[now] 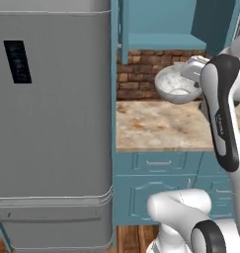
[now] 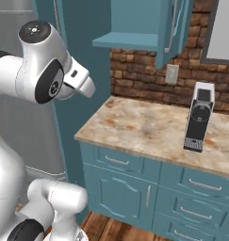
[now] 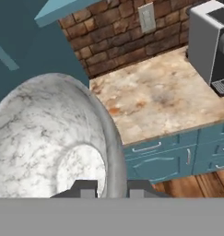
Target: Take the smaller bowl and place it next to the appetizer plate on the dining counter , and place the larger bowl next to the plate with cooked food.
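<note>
The jaws clamp the smaller bowl (image 1: 175, 85) by its rim above the bench (image 1: 161, 126); the arm hides the bowl's right side.

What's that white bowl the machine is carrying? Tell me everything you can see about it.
The smaller bowl is round and whitish-grey with marbled veining, like polished stone, and has a flat pale bottom inside. It looks empty. It is held in the air above the beige marbled counter, in front of the brick wall, somewhat tilted with its opening facing up. In the hand view the gripper pinches its rim, one fingertip on each side of the wall.
</note>
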Controlling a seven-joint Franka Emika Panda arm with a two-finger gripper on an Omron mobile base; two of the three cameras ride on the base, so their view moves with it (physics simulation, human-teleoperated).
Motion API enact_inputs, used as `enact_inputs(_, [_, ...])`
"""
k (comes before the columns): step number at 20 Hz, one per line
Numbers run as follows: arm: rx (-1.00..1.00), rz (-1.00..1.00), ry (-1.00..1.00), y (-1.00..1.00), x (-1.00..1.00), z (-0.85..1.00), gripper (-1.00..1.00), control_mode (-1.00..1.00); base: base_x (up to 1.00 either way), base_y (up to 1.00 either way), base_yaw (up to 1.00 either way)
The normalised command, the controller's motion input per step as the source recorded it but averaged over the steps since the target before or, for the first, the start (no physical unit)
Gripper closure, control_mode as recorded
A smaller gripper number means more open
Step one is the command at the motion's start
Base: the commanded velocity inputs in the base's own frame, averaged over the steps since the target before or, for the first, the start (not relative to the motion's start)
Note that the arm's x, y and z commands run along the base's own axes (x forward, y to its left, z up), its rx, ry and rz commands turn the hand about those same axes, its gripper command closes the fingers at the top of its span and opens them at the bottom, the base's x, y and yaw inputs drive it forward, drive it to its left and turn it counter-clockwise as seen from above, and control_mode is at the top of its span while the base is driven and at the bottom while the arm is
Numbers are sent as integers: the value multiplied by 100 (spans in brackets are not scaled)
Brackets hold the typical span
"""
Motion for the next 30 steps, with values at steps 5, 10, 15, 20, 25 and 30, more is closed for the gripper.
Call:
enact_inputs(5, [0,0,0,0,0,0,100,100,-74,14,25])
enact_inputs(10, [0,0,0,0,0,0,100,100,-10,64,60])
enact_inputs(15, [0,0,0,0,0,0,100,100,1,78,71])
enact_inputs(20, [0,0,0,0,0,0,100,100,7,59,76])
enact_inputs(25, [0,0,0,0,0,0,100,100,42,42,73])
enact_inputs(30, [0,0,0,0,0,0,100,100,96,25,58])
